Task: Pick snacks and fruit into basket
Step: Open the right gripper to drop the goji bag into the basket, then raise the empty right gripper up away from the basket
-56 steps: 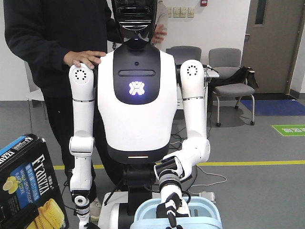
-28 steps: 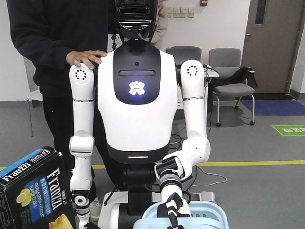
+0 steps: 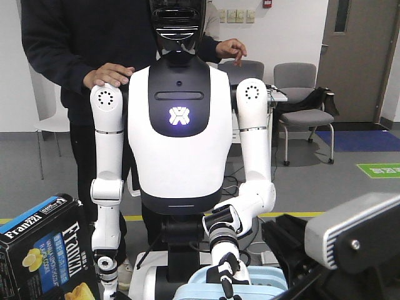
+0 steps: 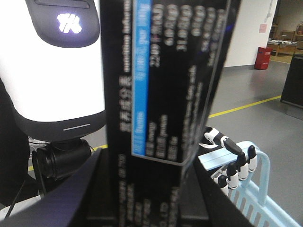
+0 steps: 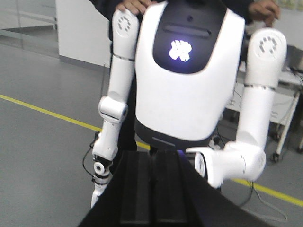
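Grey floor, yellow line, office chairs behind. Franzzi box (image 3: pixel 44 250) hangs in the air at the left, clamped between the jaws of the left tool (image 4: pixel 142 208), apart from the blue basket (image 3: pixel 270 276) that a white humanoid (image 3: pixel 178 144) holds out by hand. Right tool (image 5: pixel 152 189) pinched narrow, empty. Risks: the tall box could pivot in the grip, or clip the humanoid's fingers (image 4: pixel 239 163) or the rim going in. Legible: "Franzzi" on face and top edge; side print blurred.

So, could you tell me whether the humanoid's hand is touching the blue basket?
Touching: the left wrist view shows the humanoid's hand hooked over the rim of the light blue basket.
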